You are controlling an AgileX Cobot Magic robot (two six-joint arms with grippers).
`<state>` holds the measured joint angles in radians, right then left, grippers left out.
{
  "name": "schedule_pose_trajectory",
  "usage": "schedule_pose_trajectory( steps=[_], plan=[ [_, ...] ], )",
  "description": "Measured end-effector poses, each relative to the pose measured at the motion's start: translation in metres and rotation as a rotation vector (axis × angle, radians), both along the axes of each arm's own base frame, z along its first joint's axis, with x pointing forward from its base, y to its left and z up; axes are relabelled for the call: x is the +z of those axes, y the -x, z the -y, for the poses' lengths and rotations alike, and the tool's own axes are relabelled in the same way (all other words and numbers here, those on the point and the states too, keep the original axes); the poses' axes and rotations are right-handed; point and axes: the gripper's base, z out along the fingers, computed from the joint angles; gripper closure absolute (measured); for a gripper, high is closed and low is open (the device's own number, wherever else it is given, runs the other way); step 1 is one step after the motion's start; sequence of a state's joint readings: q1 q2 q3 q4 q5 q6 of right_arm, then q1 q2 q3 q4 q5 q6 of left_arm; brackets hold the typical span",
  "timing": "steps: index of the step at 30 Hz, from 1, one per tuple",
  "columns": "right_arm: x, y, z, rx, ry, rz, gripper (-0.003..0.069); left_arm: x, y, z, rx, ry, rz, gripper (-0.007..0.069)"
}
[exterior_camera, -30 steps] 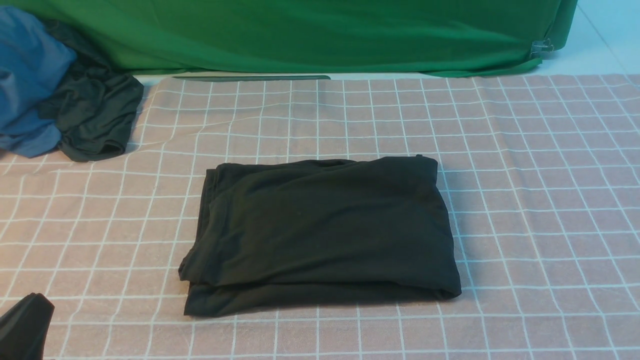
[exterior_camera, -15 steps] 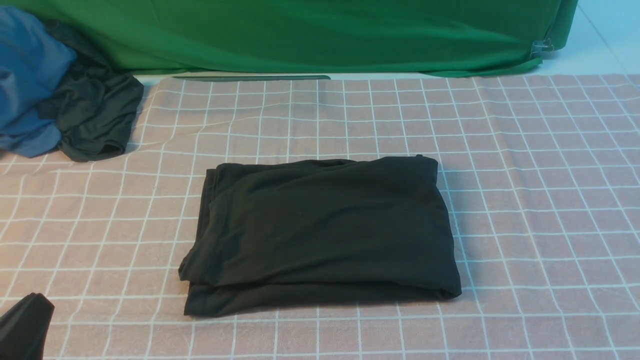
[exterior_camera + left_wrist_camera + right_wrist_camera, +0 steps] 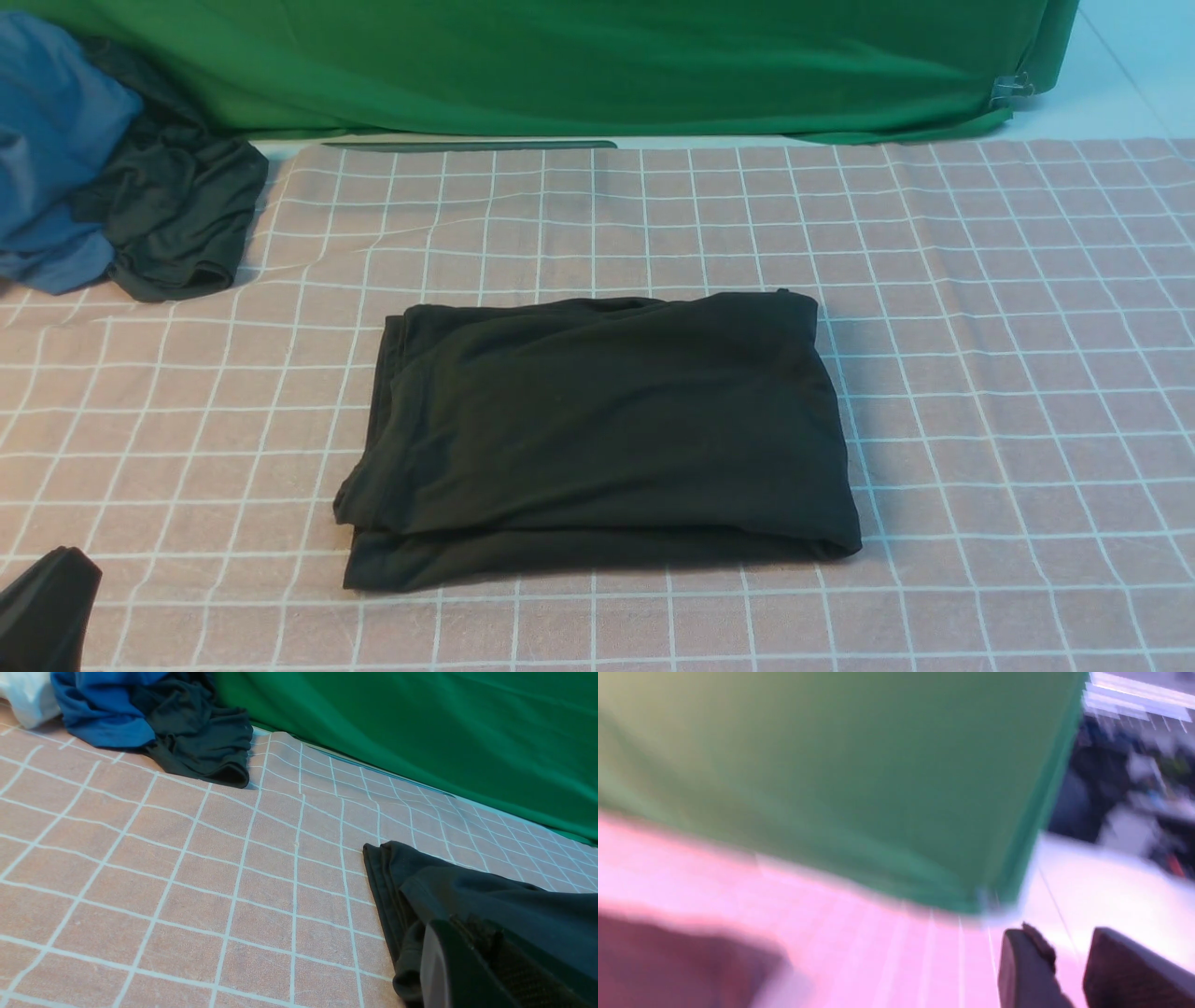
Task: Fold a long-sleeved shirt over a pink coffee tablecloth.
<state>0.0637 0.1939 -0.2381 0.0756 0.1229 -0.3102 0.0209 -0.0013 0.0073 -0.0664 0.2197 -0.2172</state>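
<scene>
The long-sleeved shirt (image 3: 597,434) lies folded into a black rectangle in the middle of the pink coffee tablecloth (image 3: 980,373), and its logo is hidden. At the near left corner a black part of my left gripper (image 3: 51,602) shows, apart from the shirt. In the left wrist view one dark finger (image 3: 462,970) stands in front of the shirt's left edge (image 3: 490,896); its other finger is shut against it. My right gripper (image 3: 1064,940) appears only in the blurred right wrist view, open with nothing between its fingers, above the pink cloth.
A blue garment (image 3: 47,140) and a smaller dark green-black garment (image 3: 177,215) are bunched at the far left. A bright green cloth (image 3: 579,65) hangs along the back, with a metal clip (image 3: 1013,89) at its right end.
</scene>
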Motion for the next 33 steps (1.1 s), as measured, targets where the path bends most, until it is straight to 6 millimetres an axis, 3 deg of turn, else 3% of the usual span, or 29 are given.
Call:
schedule_pose_trajectory(
  steps=[4,7,33],
  plan=[
    [-0.058,0.000,0.004,-0.059,0.017,-0.139,0.0422,0.000,0.000,0.000,0.000,0.000,0.000,0.0597],
    [-0.080,0.006,0.004,-0.067,0.022,-0.194,0.0422,0.000,0.000,0.000,0.000,0.000,-0.001,0.0597],
    [-0.084,0.011,0.004,-0.064,0.007,-0.197,0.0422,0.000,0.000,0.000,-0.006,-0.040,0.000,0.0597]
  ],
)
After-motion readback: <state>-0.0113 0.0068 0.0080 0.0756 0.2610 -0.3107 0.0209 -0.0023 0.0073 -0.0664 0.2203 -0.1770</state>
